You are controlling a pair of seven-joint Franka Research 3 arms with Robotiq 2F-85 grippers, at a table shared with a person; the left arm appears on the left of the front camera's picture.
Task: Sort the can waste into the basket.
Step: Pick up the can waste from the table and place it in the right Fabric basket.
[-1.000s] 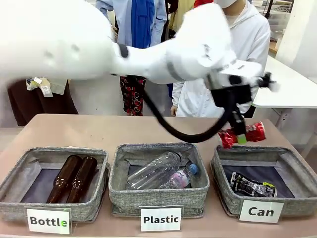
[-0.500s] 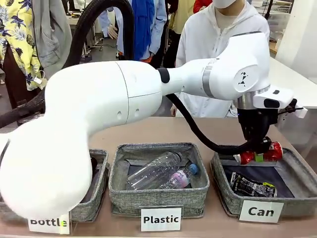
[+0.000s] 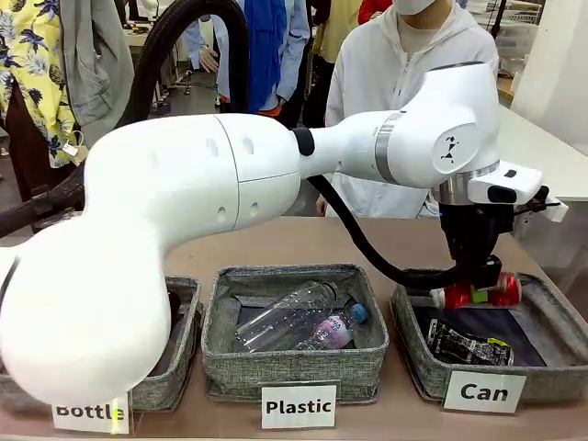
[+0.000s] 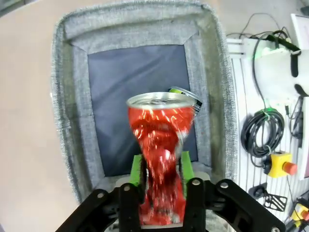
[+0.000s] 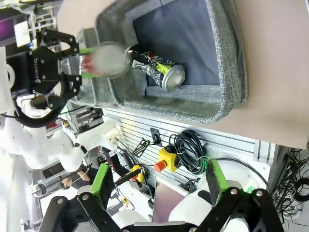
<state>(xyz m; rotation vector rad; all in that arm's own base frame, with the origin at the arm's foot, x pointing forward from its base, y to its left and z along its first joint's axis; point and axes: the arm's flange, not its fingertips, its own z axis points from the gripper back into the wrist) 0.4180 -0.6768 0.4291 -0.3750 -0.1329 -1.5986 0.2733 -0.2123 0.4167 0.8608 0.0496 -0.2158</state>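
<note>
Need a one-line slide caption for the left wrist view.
Left gripper holds the crushed red can above the grey Can basket.

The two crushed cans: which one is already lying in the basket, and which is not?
The black and silver can lies on the Can basket's dark bottom. The red can is clamped in the left gripper above the basket.

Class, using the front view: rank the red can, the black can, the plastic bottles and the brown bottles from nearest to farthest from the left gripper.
1. Red can: clamped in the left gripper, over the Can basket.
2. Black can: lying in that basket, just below.
3. Plastic bottles: middle basket.
4. Brown bottles: far-left basket, mostly hidden behind the arm.
</note>
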